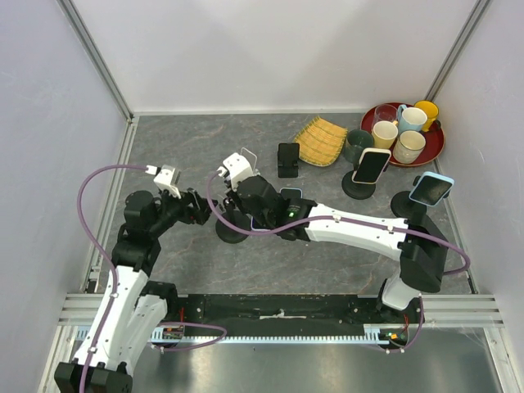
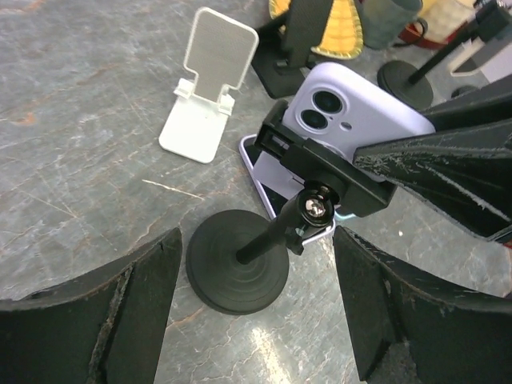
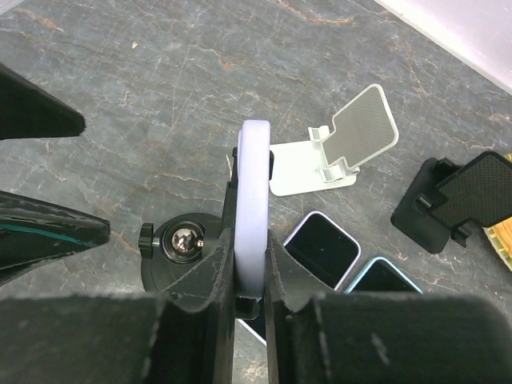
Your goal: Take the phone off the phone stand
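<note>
**Phone pinched, stand base not held**

My right gripper (image 3: 250, 280) is closed tight on the lilac phone (image 3: 254, 192), with one pad on its front face and one on its back. The phone is not yet out. It sits in the black clamp (image 2: 320, 164) of the phone stand (image 2: 238, 272), left of the table's middle and toward the near edge. My left gripper (image 2: 258, 264) is spread wide beside the top of the stand and holds nothing.

As I judge it, the risk is in the pull. If the clamp bites, the unpinned stand lifts or tips with the phone and could land on the flat phones (image 3: 320, 248) lying just beside the base. The smooth case could also slide through my pads.

In the far right corner, a red tray (image 1: 435, 146) carries four mugs and a glass. A dark cup (image 1: 358, 145) and a woven basket (image 1: 321, 141) stand just beside it, and I see nothing inside any of them.
</note>
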### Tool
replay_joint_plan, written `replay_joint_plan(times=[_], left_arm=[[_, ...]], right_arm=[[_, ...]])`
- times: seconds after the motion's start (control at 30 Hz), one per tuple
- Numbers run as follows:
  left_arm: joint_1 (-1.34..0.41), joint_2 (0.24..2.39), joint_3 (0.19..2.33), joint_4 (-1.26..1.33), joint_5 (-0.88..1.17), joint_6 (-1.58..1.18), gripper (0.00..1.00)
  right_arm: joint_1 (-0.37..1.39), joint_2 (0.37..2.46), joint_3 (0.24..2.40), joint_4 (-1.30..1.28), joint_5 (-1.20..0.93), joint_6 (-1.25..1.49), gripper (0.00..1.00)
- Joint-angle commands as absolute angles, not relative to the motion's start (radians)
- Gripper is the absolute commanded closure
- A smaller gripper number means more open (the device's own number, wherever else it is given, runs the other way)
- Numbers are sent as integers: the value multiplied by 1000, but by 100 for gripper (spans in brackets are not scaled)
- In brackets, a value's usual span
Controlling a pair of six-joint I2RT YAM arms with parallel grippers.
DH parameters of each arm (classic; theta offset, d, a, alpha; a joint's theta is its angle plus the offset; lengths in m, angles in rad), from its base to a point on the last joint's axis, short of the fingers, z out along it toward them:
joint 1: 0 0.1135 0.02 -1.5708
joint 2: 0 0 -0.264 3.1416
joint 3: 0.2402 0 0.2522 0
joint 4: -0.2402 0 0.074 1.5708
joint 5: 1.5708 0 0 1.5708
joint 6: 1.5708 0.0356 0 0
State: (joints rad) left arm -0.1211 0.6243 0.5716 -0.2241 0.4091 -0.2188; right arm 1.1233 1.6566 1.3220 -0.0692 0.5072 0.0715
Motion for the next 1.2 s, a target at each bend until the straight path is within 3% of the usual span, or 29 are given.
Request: replay_joint_plan(times=[0.0, 0.33, 0.5, 0.7, 0.97, 1.17], left_arm=[[-143, 646, 543, -140, 531, -112, 17], [-305, 693, 509, -68, 443, 47, 17], [-321, 765, 457, 54, 520, 195, 19], [-321, 805, 428, 161, 440, 187, 18], [-321, 903, 436, 275, 557, 241, 18], [-322, 985, 449, 301, 615, 252, 24]], right_arm=[[1112, 1583, 1279, -8, 454, 26, 100], [1095, 1551, 1209, 72, 353, 29, 100], [1097, 1539, 1184, 92, 331, 49, 100], [1095, 1516, 1138, 136, 336, 77, 100], [1095, 1514, 1134, 150, 316, 81, 100], [1095, 1520, 1134, 155, 301, 94, 100]])
